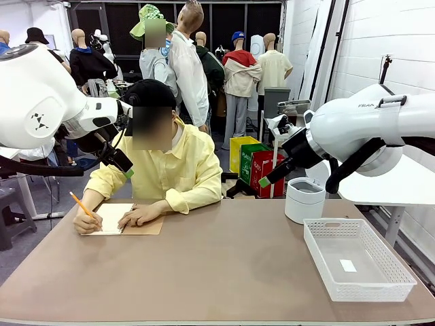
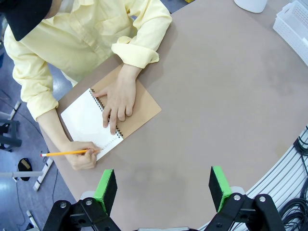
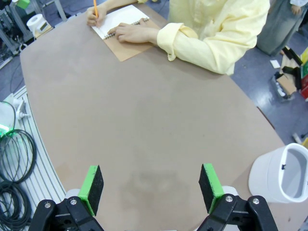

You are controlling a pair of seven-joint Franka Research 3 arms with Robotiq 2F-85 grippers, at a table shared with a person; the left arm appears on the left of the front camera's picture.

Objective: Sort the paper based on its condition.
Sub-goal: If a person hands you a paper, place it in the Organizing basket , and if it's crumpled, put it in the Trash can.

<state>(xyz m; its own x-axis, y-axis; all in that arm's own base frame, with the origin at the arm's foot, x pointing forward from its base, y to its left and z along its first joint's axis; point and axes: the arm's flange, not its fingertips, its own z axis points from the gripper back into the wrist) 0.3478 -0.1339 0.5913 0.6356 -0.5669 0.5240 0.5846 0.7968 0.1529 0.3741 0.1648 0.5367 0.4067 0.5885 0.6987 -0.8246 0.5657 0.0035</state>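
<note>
We are hovering the left pincer [image 2: 162, 186] and right pincer [image 3: 151, 185], both wide and empty, above the desk [image 2: 216, 96]; a person [image 2: 86, 43] is writing in a notebook [image 2: 84, 120].

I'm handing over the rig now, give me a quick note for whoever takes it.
Left gripper: open, empty, above the table. Right gripper: the same.
A person writes with a pencil in the spiral notebook, far left.
White basket and white bin stand at the right; the basket holds a small white sheet.
Done: nothing sorted. Left: all the sorting.
</note>
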